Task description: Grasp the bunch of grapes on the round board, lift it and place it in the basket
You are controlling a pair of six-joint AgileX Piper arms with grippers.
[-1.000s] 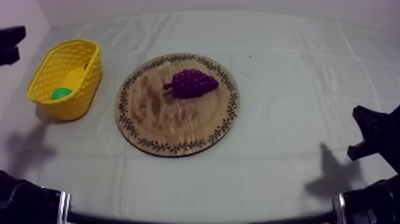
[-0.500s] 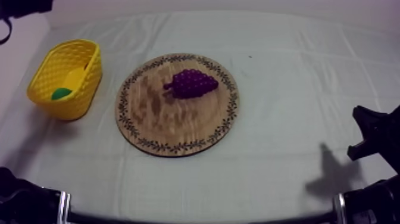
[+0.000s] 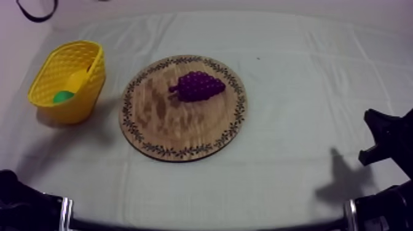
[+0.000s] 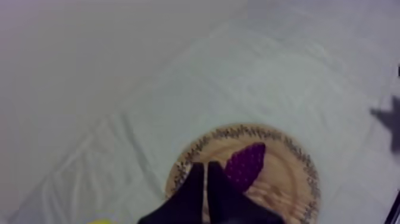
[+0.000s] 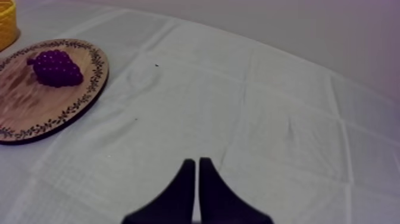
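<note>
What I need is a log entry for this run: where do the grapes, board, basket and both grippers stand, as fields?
bunch of grapes: lying on the wooden board, not held
yellow basket: on the cloth beside the board, apart from it
left gripper: shut on nothing, pointing at the board beside the grapes
right gripper: shut on nothing, over bare cloth

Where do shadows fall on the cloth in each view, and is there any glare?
Top view: one dark shadow on the cloth at the lower right, one faint wide shadow in front of the yellow basket. Left wrist view: a dark shadow on the cloth to one side of the wooden board. Right wrist view: even light, no glare.
</note>
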